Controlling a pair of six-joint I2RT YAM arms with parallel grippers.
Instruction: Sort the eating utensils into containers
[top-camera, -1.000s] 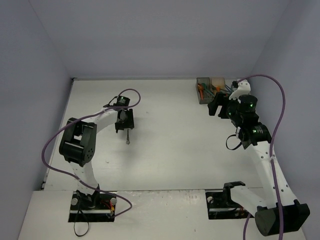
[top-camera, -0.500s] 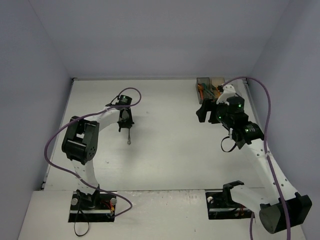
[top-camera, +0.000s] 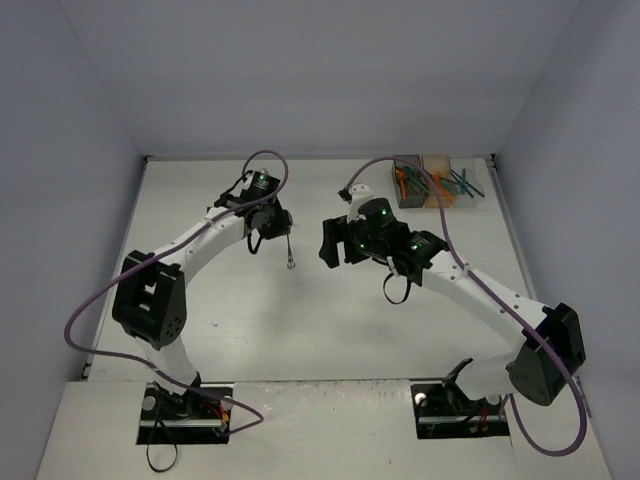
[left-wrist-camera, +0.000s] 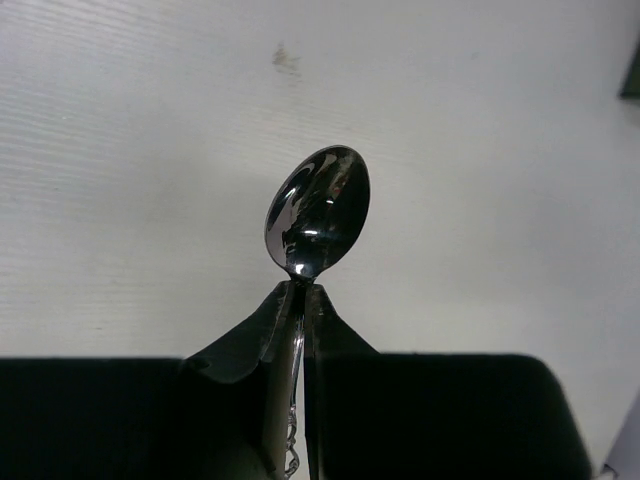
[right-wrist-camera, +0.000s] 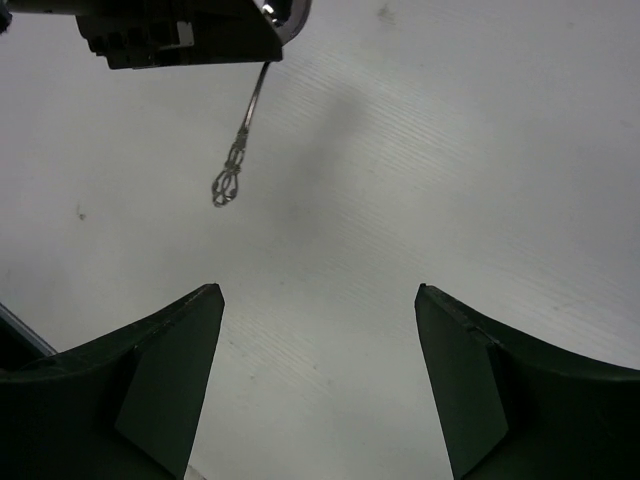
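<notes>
My left gripper (top-camera: 272, 232) is shut on a shiny silver spoon (top-camera: 290, 262) and holds it above the table. In the left wrist view the spoon's bowl (left-wrist-camera: 320, 210) sticks out past the closed fingertips of the left gripper (left-wrist-camera: 300, 290). My right gripper (top-camera: 328, 243) is open and empty, just right of the spoon. In the right wrist view the right gripper (right-wrist-camera: 318, 290) faces bare table, and the spoon's ornate handle (right-wrist-camera: 238, 160) hangs from the left gripper (right-wrist-camera: 190, 30) above. Three adjoining bins (top-camera: 407, 165) at the back right hold orange and teal utensils (top-camera: 440, 185).
Grey walls close in the white table (top-camera: 300, 320) at the back and both sides. Purple cables loop over both arms. The arm bases (top-camera: 185, 405) sit at the near edge.
My right arm has swung left from the bins to the table's middle, close to the left gripper. My left gripper has moved right and a little back with the spoon.
</notes>
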